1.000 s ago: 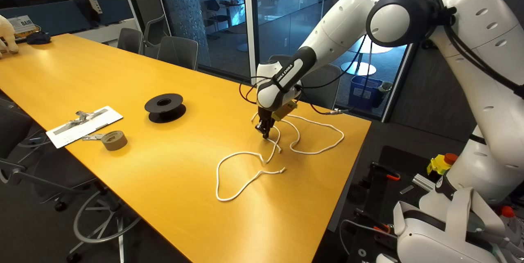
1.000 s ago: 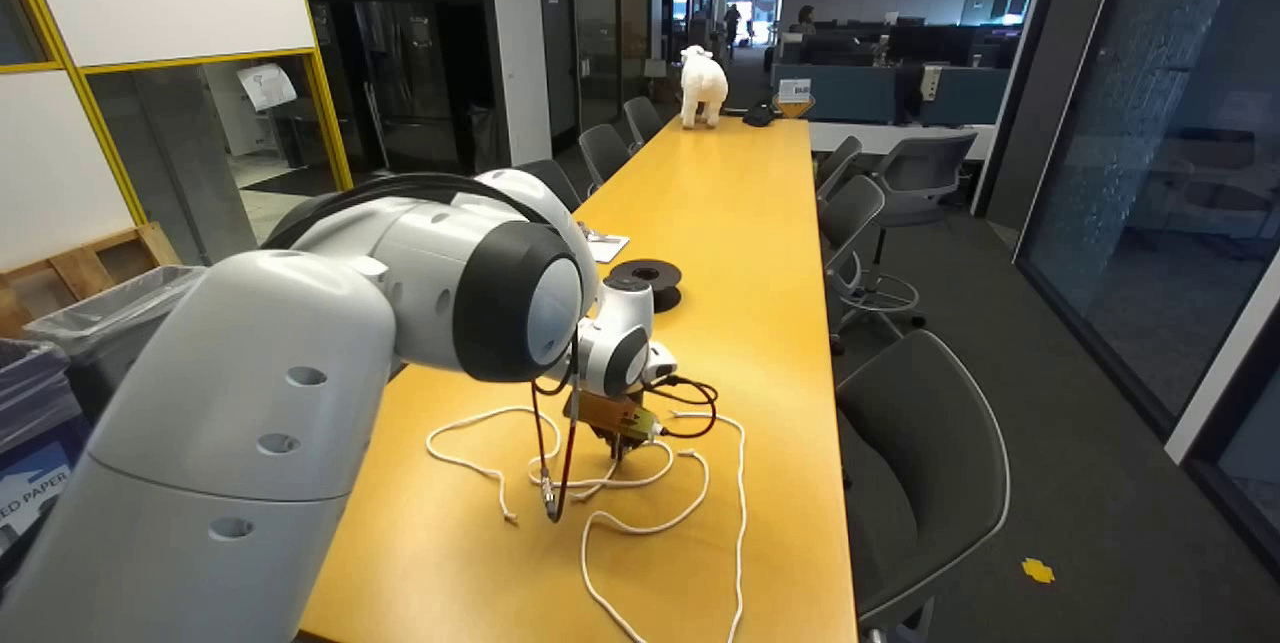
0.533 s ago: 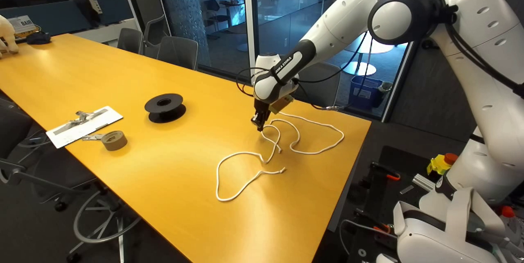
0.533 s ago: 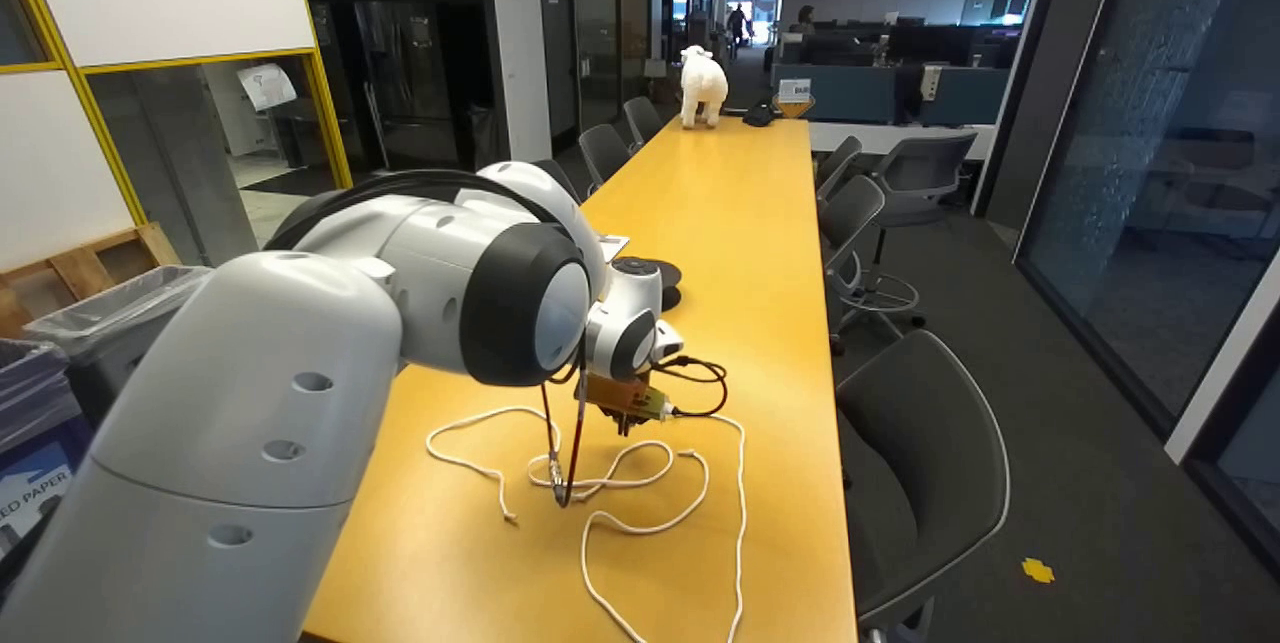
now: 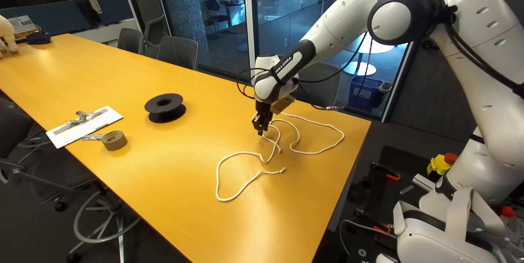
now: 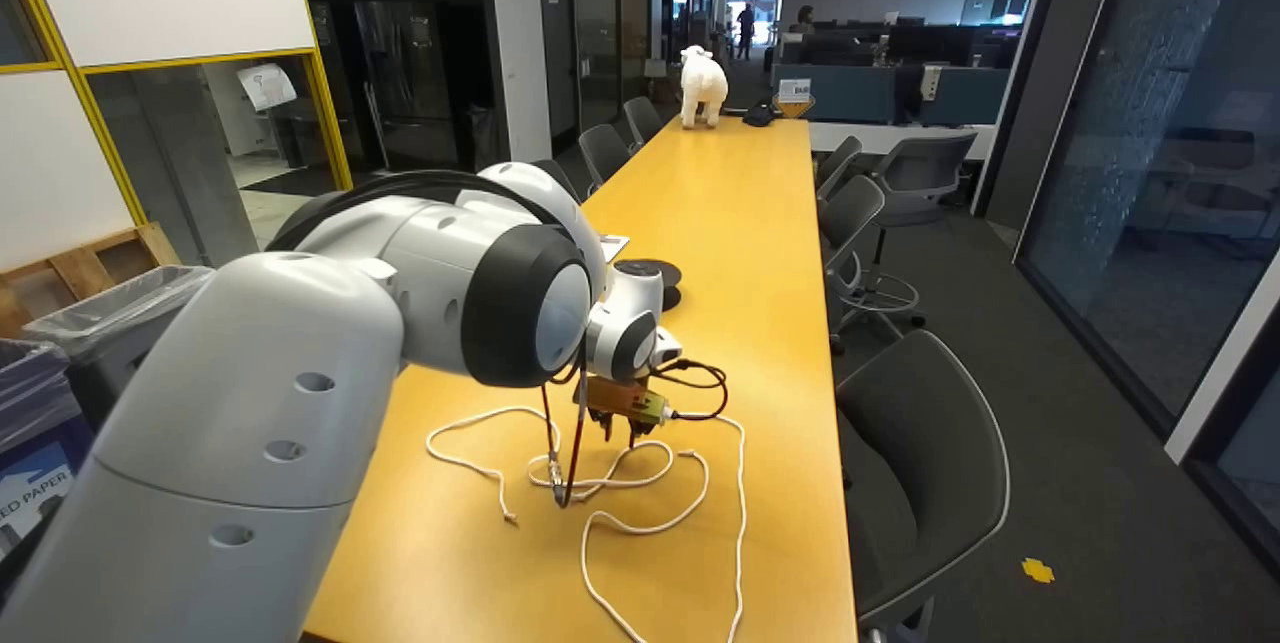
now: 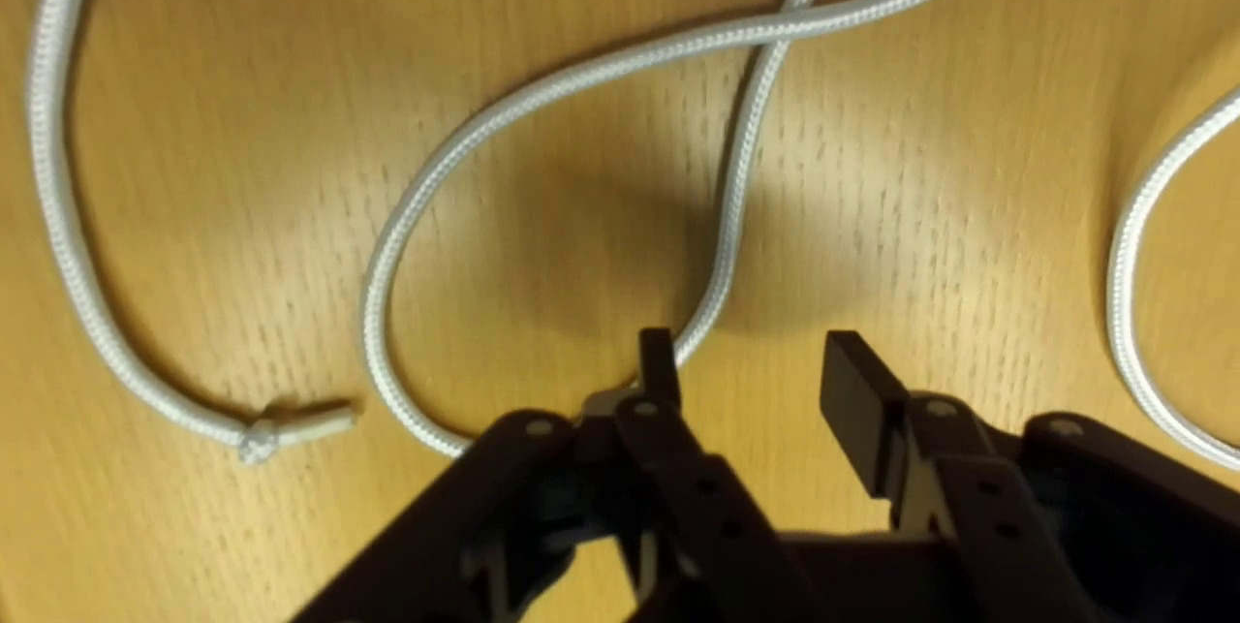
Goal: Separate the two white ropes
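Two white ropes lie on the yellow table. The first rope (image 5: 217,173) has a small loop that crosses itself; it also shows in the other exterior view (image 6: 429,438) and the wrist view (image 7: 376,294). The second rope (image 5: 312,153) lies beside it in a wide curve (image 6: 741,513); its knotted end shows at left in the wrist view (image 7: 45,100). The two ropes look apart. My gripper (image 7: 751,342) is open and empty above the loop. Its left finger hides part of the loop. It shows in both exterior views (image 5: 262,131) (image 6: 620,439).
A black spool (image 5: 163,107) stands farther along the table. A clipboard (image 5: 84,126) and a roll of brown tape (image 5: 114,140) lie near the table's long edge. Chairs (image 6: 920,483) line the table. A cable hangs from my arm over the ropes.
My gripper was shut low over the loop, then rose and moved slightly away from the base. Now its fingers have spread open and sit slightly lower. The ropes have not visibly moved.
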Controlling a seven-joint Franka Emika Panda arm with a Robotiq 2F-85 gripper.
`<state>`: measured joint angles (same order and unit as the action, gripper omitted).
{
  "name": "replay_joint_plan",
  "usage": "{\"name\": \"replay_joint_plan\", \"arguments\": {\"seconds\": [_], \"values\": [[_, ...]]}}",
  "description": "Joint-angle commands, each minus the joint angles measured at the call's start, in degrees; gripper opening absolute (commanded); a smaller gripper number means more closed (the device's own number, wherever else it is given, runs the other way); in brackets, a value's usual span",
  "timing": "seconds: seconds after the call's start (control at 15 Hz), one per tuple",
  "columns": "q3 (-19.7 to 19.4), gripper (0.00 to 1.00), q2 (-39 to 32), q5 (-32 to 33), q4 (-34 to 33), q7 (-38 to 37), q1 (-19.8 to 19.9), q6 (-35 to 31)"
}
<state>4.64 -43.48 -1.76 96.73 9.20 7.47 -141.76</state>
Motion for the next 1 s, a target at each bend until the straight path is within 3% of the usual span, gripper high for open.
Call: {"name": "replay_joint_plan", "arguments": {"seconds": [0.0, 0.2, 0.93], "values": [[-0.46, 0.77, -1.18, -0.76, -1.44, 0.45, -0.61, 3.15], [-0.43, 0.99, -2.37, -0.88, -1.82, 0.47, -0.55, 4.34], [-1.15, 1.0, -3.48, -0.14, -2.12, -0.67, -1.5, 4.54]]}}
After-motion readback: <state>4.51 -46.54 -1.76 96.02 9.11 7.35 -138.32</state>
